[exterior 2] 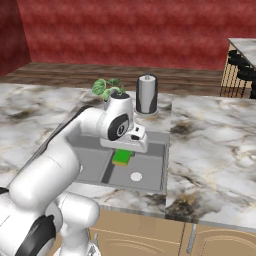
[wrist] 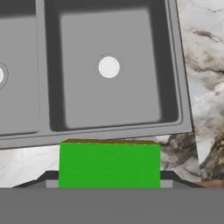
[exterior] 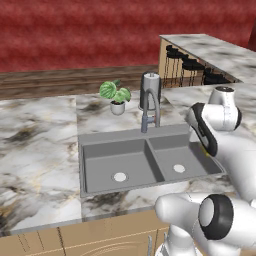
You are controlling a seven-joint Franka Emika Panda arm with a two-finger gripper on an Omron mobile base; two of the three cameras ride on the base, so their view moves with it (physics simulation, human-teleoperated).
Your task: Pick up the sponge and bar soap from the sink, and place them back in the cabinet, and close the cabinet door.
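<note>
White arm bent forward, hand (exterior 2: 122, 152) pointing down, clamped on a green block (wrist: 109, 165)

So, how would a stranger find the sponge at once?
Start at the dark grey double sink in the marble counter. Above its right basin hangs the white arm's gripper, and the sponge sits between its jaws. It is the only bright green block there.
</note>
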